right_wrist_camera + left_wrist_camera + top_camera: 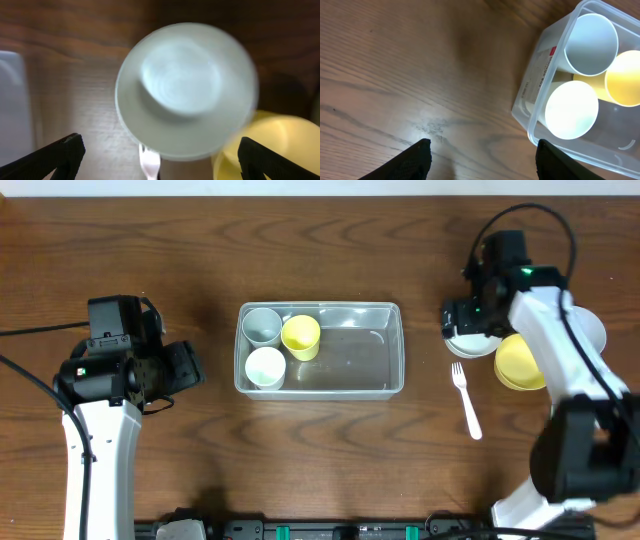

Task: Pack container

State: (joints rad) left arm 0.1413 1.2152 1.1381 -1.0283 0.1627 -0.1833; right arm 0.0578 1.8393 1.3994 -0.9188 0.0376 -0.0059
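The clear rectangular container sits mid-table. Its left end holds two white cups and a yellow cup. My left gripper is open and empty, just left of the container. In the left wrist view the container's corner and the cups lie ahead of the open fingers. My right gripper is open and hovers above a white bowl. In the right wrist view this bowl fills the space between the open fingers.
A yellow bowl lies right of the white bowl, with another white dish behind it. A white plastic fork lies on the wood in front of the bowls. The fork's tines and the yellow bowl show in the right wrist view.
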